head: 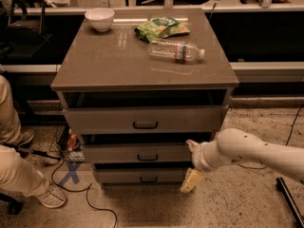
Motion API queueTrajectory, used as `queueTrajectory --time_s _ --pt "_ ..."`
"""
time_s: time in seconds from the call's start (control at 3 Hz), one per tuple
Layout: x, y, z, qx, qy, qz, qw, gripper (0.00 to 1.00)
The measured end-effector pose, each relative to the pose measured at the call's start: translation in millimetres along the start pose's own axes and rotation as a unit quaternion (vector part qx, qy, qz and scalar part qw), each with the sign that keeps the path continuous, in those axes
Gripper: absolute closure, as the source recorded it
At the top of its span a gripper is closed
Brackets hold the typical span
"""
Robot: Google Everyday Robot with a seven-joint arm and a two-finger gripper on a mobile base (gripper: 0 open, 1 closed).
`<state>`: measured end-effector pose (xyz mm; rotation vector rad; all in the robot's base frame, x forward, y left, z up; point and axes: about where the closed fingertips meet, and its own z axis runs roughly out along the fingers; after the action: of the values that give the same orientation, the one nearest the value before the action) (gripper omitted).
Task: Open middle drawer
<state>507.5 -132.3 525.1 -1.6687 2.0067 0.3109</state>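
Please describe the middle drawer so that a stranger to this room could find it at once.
Find the grey cabinet with a white bowl on top; three drawers are stacked in it. The middle drawer is second down, with the gripper at its right end. Its front is shorter than the top drawer and taller than the bottom drawer.
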Motion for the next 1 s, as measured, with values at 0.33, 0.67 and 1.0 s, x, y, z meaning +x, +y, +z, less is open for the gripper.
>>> queueTrajectory --time_s 0.33,0.67,1.0 --pt "0 -40 66 0.011 -0.010 -0.039 0.9991 0.00" --pt "0 -40 66 0.011 -0.010 -0.039 0.9991 0.00" --pt "0 -41 80 0.020 -0.005 -0.077 0.9969 0.00"
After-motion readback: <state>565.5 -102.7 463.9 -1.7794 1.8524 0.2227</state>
